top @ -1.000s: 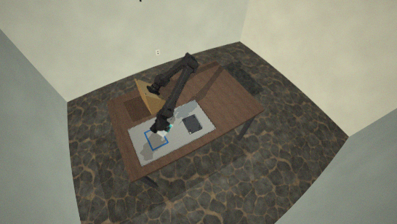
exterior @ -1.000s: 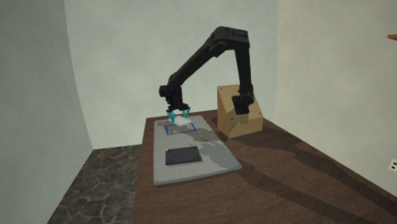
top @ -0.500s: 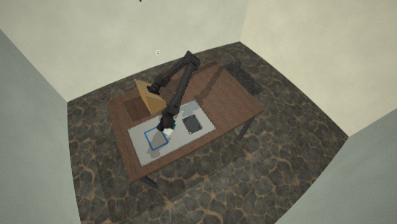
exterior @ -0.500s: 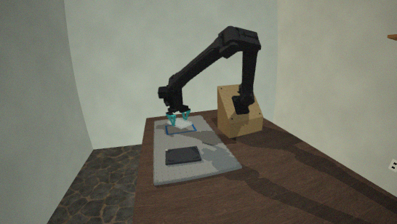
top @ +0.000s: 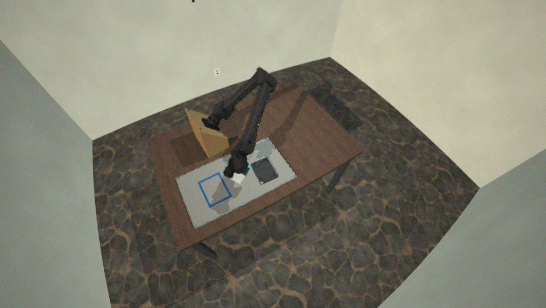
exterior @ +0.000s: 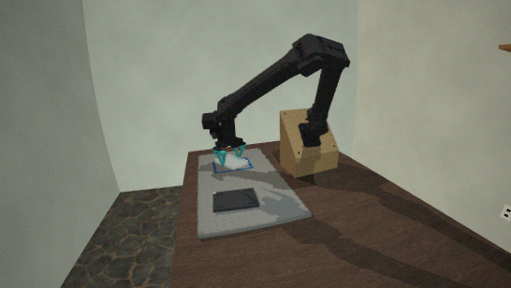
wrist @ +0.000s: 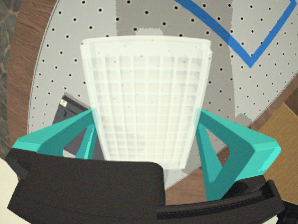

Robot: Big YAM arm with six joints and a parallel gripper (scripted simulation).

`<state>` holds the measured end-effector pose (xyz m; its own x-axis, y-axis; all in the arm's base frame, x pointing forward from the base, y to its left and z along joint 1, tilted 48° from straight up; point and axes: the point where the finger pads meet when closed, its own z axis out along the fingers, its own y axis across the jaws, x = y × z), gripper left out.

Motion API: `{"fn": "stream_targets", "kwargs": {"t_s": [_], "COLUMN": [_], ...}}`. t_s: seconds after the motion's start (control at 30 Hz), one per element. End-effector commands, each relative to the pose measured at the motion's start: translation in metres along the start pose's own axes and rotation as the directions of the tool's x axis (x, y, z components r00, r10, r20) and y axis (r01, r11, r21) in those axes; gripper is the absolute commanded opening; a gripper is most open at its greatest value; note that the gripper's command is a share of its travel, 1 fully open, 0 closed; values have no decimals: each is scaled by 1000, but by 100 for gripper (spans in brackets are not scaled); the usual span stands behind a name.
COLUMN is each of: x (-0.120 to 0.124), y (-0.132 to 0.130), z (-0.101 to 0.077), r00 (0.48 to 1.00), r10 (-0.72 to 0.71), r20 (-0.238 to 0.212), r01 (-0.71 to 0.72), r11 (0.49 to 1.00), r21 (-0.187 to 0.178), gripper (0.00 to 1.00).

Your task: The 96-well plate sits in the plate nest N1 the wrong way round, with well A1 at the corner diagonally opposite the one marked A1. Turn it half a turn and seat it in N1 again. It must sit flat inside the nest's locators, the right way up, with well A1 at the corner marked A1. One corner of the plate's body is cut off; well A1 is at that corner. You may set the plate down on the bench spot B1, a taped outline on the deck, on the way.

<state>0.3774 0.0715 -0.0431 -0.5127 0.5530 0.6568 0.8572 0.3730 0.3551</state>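
The tool (wrist: 148, 137) pinches the 96-well plate (wrist: 147, 96) aloft; nest N1 (top: 264, 171) lies just beside. Misjudged rotation risks seating A1 at the wrong corner.

White well plate (wrist: 145, 99) aloft beside nest (top: 264, 171)

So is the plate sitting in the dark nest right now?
No, the white plate is held up between the tool's teal fingers, and the dark nest holds nothing.
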Motion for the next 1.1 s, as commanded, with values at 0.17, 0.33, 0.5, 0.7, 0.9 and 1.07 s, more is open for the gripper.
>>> {"fn": "stream_targets", "kwargs": {"t_s": [0.17, 0.33, 0.5, 0.7, 0.9, 1.07], "x": [27, 34, 46, 62, 73, 87], "y": [24, 33, 52, 66, 74, 85], "z": [-5, -6, -10, -11, -12, -13], "r00": [1000, 1000, 1000, 1000, 1000, 1000], "r10": [6, 2, -12, -15, -15, -15], "r20": [3, 5, 12, 12, 12, 11], "r01": [-6, -2, 13, 15, 15, 15], "r11": [1000, 1000, 1000, 1000, 1000, 1000], "r21": [0, -3, -14, -16, -16, -17], "gripper": [0, 0, 0, 0, 0, 0]}}
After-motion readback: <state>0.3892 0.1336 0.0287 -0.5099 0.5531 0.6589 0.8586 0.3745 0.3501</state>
